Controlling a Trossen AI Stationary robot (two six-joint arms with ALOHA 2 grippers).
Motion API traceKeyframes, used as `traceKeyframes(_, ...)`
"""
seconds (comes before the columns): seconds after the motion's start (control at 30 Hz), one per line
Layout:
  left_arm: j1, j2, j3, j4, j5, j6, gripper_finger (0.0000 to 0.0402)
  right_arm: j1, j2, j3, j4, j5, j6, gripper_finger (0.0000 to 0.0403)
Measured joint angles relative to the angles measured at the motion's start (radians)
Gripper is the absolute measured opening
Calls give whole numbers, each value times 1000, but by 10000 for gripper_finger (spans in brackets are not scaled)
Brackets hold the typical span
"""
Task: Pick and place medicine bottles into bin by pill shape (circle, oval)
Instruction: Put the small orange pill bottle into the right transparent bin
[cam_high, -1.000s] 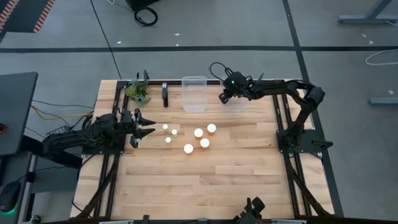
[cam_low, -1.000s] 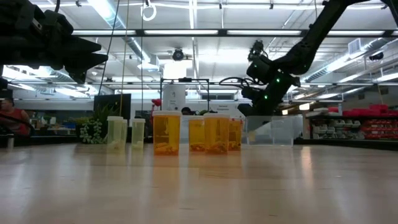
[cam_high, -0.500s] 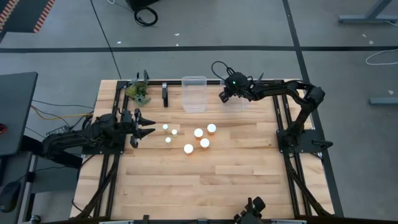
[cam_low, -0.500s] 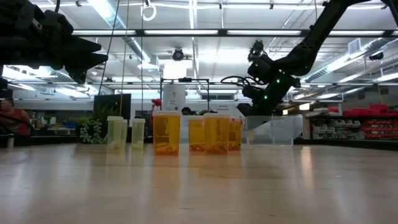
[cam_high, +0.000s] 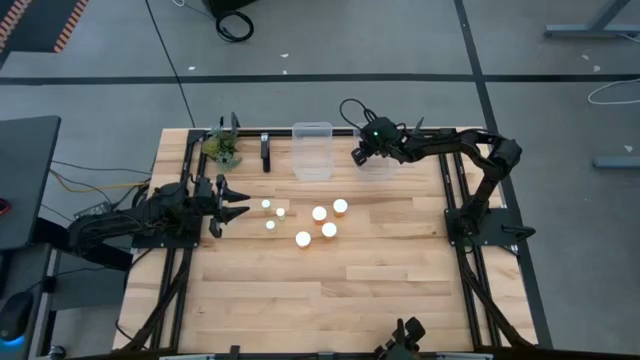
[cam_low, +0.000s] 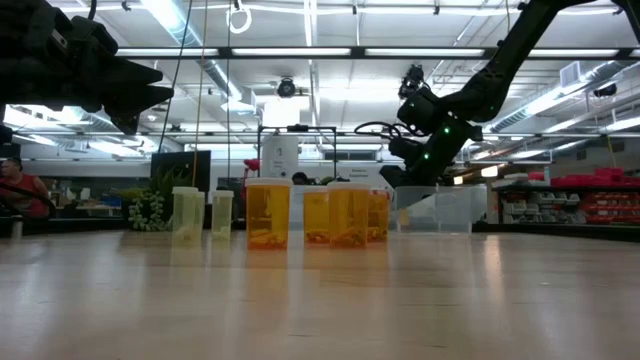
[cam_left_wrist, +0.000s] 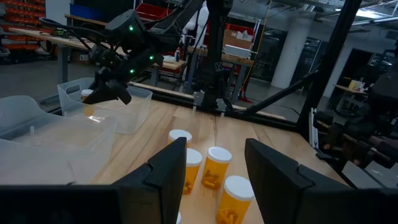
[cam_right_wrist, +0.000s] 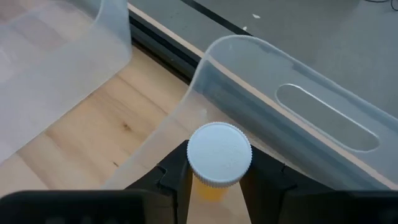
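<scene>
Several small bottles with white caps stand upright in a loose group mid-table (cam_high: 303, 218). In the low view the wider ones (cam_low: 267, 212) are amber and three slimmer ones (cam_low: 186, 213) are pale. My right gripper (cam_high: 361, 156) points down over the right clear bin (cam_high: 396, 168), shut on one more amber bottle (cam_right_wrist: 219, 154). My left gripper (cam_high: 240, 206) is open and empty, level above the table just left of the group. It looks across the bottles (cam_left_wrist: 215, 169) toward the bins. My right gripper pinches the amber bottle by its body just under the white cap (cam_right_wrist: 210, 188), one finger (cam_right_wrist: 171, 177) on each side. The fingers come from above, pointing down, and the bottle stands upright, cap up, inside the bin's rim (cam_right_wrist: 205, 56). Whether its base rests on the bin floor I cannot tell.
A second clear bin (cam_high: 312, 132) stands left of the right one at the far edge. A small green plant (cam_high: 222, 148) and a dark upright piece (cam_high: 265, 152) stand at the far left. Bare wood lies between the bottles and the near edge (cam_high: 320, 300).
</scene>
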Motion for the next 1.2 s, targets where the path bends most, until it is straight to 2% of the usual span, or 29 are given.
traceKeyframes(0.4,0,0,0,0,0,0,172,1,0,0,-8,-25,-3,128)
traceKeyframes(0.77,0,0,0,0,0,0,172,1,0,0,-38,-25,-4,178)
traceKeyframes(1.2,0,0,0,0,0,0,172,1,-8,1,-44,-38,-15,180)
